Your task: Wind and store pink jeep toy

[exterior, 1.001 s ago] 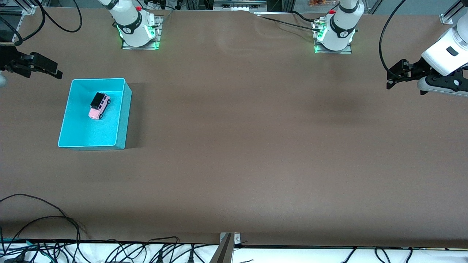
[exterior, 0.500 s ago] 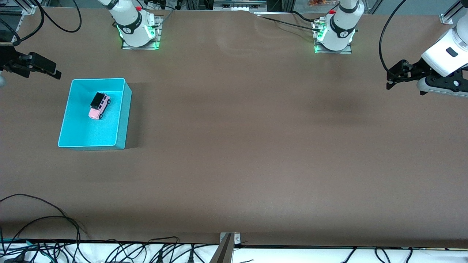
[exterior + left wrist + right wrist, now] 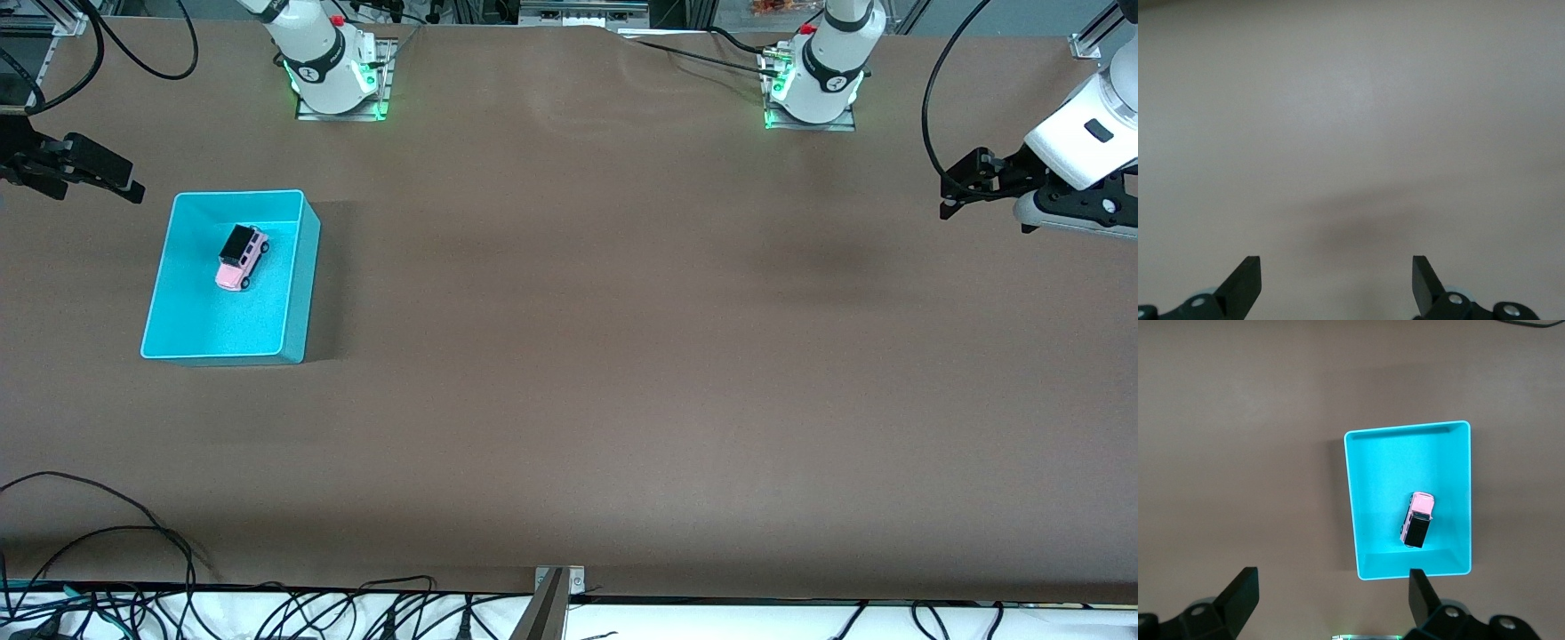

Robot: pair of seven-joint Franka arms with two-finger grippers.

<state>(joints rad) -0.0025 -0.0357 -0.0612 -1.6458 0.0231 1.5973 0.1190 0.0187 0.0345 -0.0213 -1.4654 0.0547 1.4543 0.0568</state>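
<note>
The pink jeep toy (image 3: 241, 258) with its black roof stands on its wheels inside the turquoise bin (image 3: 213, 324), in the half of the bin nearer the robots' bases. The right wrist view shows the jeep (image 3: 1417, 520) in the bin (image 3: 1405, 433) from above. My right gripper (image 3: 132, 185) hangs open over the table at the right arm's end, off to the side of the bin, its jaws (image 3: 1331, 583) wide apart and holding nothing. Over bare table at the left arm's end, my left gripper (image 3: 948, 201) is open and empty too (image 3: 1337, 267).
The two arm bases (image 3: 338, 84) (image 3: 811, 93) stand along the table's edge farthest from the front camera. Loose cables (image 3: 107, 542) lie along the edge nearest it. A metal bracket (image 3: 551, 596) stands at the middle of that edge.
My right gripper has drifted a little away from the bin toward the right arm's end of the table. The left gripper, the jeep and the bin have stayed put.
</note>
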